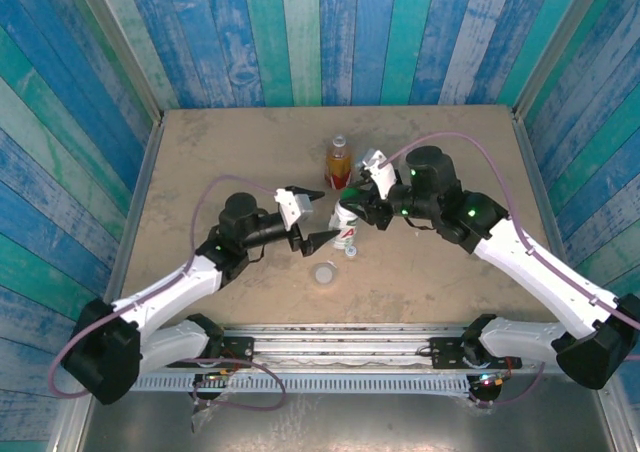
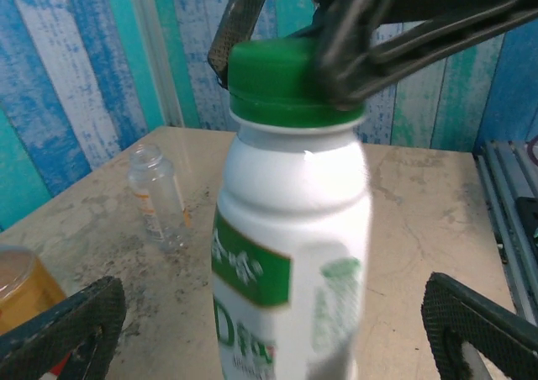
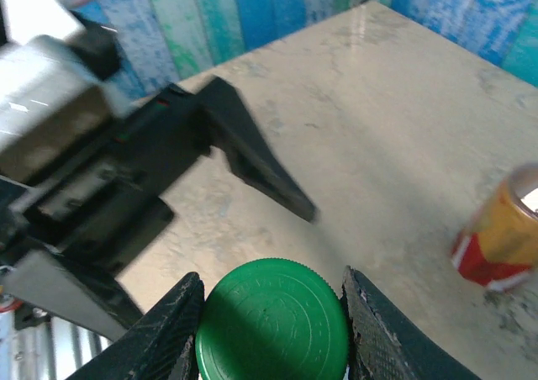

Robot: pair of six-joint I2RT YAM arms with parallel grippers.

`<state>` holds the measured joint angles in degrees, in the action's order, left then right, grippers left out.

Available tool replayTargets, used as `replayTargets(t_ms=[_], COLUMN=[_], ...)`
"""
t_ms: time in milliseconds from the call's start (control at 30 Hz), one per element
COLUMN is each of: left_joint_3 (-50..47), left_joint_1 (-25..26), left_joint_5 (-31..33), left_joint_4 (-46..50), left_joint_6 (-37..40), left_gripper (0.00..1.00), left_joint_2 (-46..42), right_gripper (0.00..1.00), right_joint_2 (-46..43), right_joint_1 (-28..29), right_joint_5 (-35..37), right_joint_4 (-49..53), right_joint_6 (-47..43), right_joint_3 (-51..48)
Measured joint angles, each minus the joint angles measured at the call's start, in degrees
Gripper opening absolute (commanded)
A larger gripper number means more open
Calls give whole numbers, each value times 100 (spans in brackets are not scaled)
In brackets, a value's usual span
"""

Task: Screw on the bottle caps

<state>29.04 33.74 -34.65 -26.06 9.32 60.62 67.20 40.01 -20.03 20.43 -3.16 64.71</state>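
The white bottle (image 2: 294,229) with a green label hangs in the air between the wide-apart fingers of my open left gripper (image 2: 269,338), which do not touch it. The dark green cap (image 2: 277,81) sits on its neck, and my right gripper (image 3: 273,321) is shut on that cap (image 3: 273,325) from above. In the top view the white bottle (image 1: 347,229) is at mid-table, with the left gripper (image 1: 316,218) to its left and the right gripper (image 1: 352,208) over it. The amber bottle (image 1: 339,162) stands uncapped just behind. The short clear bottle (image 2: 160,195) stands open on the table. The pale grey cap (image 1: 323,272) lies nearer the front.
Blue and green plank walls (image 1: 320,32) enclose the tan table (image 1: 220,152) on three sides. A metal rail (image 1: 340,347) runs along the near edge between the arm bases. The amber bottle (image 3: 496,237) is close to the right gripper's side.
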Motion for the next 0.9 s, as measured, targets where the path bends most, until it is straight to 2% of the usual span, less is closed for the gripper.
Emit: replayTargets(t_ms=[167,300,433,633,900], left_joint_3=[-452,-793,-800,-654,-444], left_joint_1=[0,107,402,708,796], left_joint_5=[374,619,844,1075,1226], left_joint_4=[-251,-625,-892,-1270,-1652], left_joint_6=[-229,-472,-525,-529,-529], left_gripper=[94,94,94,94,94], left_joint_2=[-391,-337,-22,678,1182], right_gripper=[32,32,31,32,33], right_joint_2=[-129,-260,-319,-164,702], right_joint_1=[-444,-1095,-1803,-2863,-3462], right_joint_5=[367,898,1440,1733,1790], right_joint_4=[-94,-177,-304,-551,-1338], right_joint_6=[83,223,367,614,557], right_joint_3=[-243,-387,-586,-817,-905])
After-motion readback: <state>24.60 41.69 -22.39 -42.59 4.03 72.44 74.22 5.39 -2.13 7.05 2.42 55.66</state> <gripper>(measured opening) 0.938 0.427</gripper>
